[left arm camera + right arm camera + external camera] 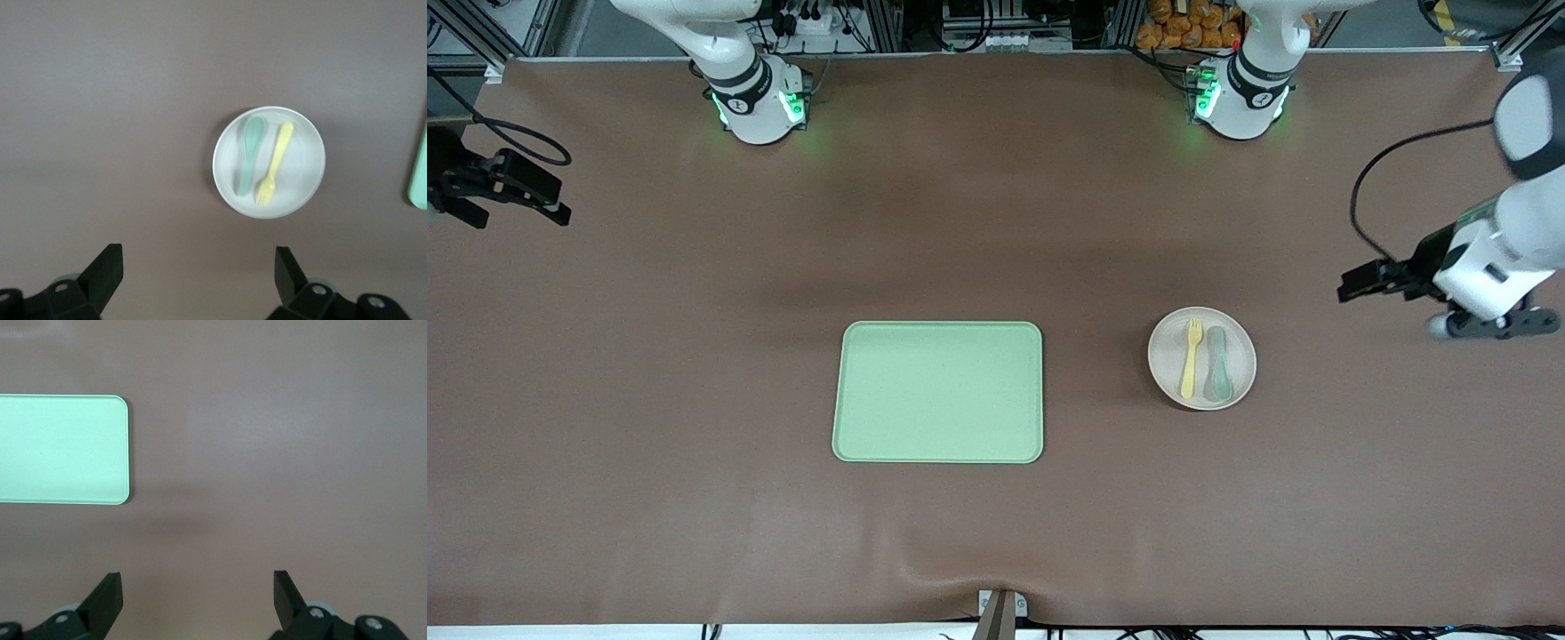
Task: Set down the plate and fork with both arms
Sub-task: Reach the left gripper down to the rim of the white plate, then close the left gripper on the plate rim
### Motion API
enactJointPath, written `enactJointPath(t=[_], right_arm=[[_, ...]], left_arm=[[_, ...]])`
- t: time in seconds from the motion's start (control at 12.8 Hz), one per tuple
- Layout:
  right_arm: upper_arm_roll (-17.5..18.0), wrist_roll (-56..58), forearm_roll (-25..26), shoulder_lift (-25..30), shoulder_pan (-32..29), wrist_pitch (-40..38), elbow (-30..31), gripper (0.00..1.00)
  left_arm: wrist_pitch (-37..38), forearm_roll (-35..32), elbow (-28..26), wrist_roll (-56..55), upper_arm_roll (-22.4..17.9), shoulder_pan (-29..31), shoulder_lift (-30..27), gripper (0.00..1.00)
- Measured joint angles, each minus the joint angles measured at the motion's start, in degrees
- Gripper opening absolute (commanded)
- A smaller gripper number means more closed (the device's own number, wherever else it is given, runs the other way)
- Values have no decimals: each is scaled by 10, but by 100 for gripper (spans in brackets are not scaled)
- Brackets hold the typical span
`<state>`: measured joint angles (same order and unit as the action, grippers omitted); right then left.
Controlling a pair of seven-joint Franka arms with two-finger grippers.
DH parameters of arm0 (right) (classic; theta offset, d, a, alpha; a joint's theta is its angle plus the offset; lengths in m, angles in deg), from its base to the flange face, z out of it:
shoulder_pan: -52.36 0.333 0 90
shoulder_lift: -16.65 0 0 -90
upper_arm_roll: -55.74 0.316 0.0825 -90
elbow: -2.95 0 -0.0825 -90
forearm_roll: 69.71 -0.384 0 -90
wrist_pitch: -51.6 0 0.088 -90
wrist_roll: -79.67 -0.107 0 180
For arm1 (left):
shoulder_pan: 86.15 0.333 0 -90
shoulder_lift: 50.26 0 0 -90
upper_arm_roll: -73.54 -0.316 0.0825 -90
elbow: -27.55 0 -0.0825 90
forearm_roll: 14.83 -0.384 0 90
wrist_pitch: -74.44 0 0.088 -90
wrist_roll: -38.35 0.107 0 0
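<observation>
Best begun by lowering the left end effector [198,270], spread wide and empty over bare bench, squarely onto the plate [1201,358] rim, clear of the fork [1190,357] and spoon [1218,363] lying on it. Right end effector [197,593], likewise wide and empty, waiting high over bare bench. Brown, faintly rippled bench [694,356] cover; cabling and racks along the arm bases.

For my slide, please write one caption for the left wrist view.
Open left gripper above the table, plate holding fork and spoon.
</observation>
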<state>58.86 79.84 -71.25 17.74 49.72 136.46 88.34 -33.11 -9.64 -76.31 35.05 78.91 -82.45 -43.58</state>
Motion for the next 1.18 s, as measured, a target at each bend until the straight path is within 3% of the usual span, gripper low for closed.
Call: enactJointPath(t=[0.16,0.24,0.31,0.55,0.86,1.18], right_arm=[[0,0,0,0,0,0,0,100],[-1,0,0,0,-1,0,0,100],[-1,0,0,0,-1,0,0,100],[-1,0,0,0,-2,0,0,100],[-1,0,0,0,-2,0,0,100],[-1,0,0,0,-2,0,0,100]], left_arm=[[-102,17,-81,27,0,1,15,100],[-142,29,-108,39,0,3,28,94],[-174,35,-125,49,0,6,46,82],[-231,42,-136,68,0,14,101,77],[-317,118,-157,128,6,15,158,77],[-334,189,-164,188,11,15,185,62]])
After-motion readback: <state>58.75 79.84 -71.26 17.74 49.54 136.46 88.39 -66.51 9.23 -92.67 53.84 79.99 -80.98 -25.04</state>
